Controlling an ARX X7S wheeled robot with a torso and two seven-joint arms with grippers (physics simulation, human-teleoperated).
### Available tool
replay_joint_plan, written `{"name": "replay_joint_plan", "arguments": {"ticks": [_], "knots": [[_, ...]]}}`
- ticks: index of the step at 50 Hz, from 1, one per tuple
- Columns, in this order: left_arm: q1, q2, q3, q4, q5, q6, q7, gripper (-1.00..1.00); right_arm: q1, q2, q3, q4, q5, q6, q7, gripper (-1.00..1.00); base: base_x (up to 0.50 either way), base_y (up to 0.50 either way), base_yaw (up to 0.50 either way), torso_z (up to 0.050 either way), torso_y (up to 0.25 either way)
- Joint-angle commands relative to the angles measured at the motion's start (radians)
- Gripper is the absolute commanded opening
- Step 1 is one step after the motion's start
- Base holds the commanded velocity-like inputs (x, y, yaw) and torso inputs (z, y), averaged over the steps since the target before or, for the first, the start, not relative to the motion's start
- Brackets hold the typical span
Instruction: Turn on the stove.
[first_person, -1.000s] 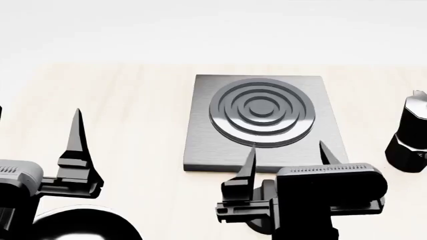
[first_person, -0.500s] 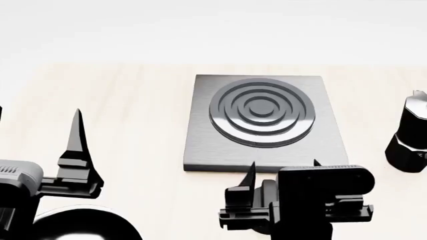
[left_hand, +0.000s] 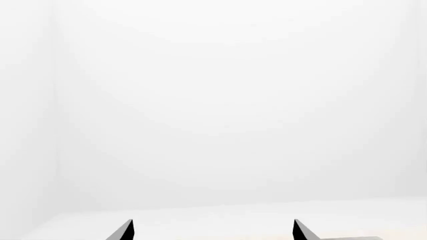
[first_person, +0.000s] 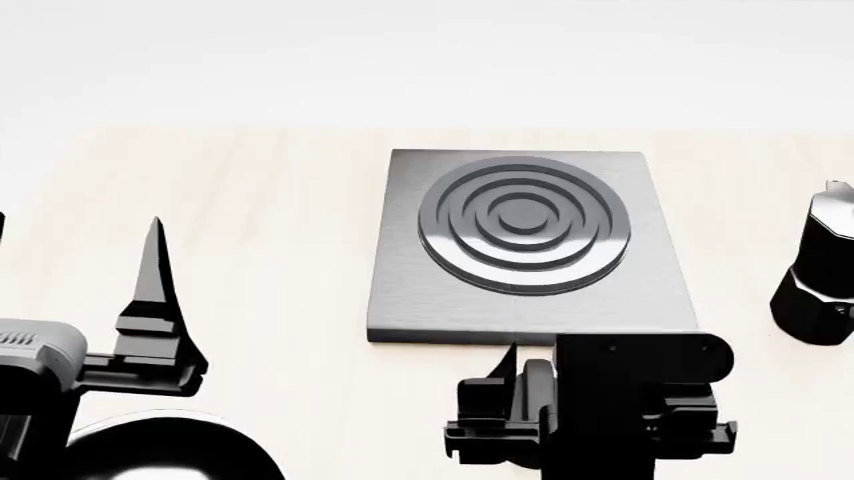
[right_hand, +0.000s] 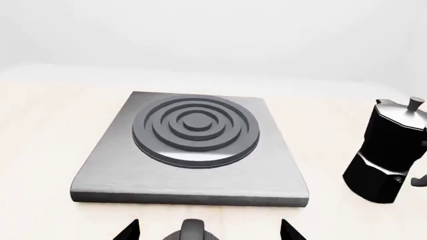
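Observation:
The stove (first_person: 534, 310) is a square brushed-grey plate with a dark ringed burner (first_person: 522, 221) in the middle of the table; it also shows in the right wrist view (right_hand: 193, 172). Its small black finned knob (right_hand: 192, 231) sits just before the plate's front edge, between my right gripper's (right_hand: 208, 230) spread fingertips, not touched. In the head view my right gripper (first_person: 567, 375) is low at the stove's front edge and hides the knob. My left gripper (first_person: 80, 290) is open and empty at the left, away from the stove, and shows open in the left wrist view (left_hand: 212, 230).
A black moka pot (first_person: 817, 275) stands right of the stove, also in the right wrist view (right_hand: 390, 155). A black rounded pan (first_person: 167, 450) lies at the lower left under my left arm. The light wood table (first_person: 267, 230) ends at a white wall behind.
My right gripper has sunk lower and drawn back toward the stove's front edge, so its fingertips now barely reach the plate. The left arm has not moved.

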Motion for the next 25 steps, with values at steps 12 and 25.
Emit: {"name": "replay_joint_plan", "arguments": {"ticks": [12,25], "knots": [[-0.002,-0.005,0.006,-0.003,-0.004,0.003,-0.006,1.0,0.011,-0.012,-0.014,0.108,0.003,-0.048,-0.011,1.0,0.0,0.0,0.0,0.0,0.0],[-0.002,-0.009,0.007,-0.001,-0.007,0.005,-0.011,1.0,0.017,-0.017,-0.011,0.131,0.028,-0.012,-0.01,1.0,0.0,0.0,0.0,0.0,0.0]]}}
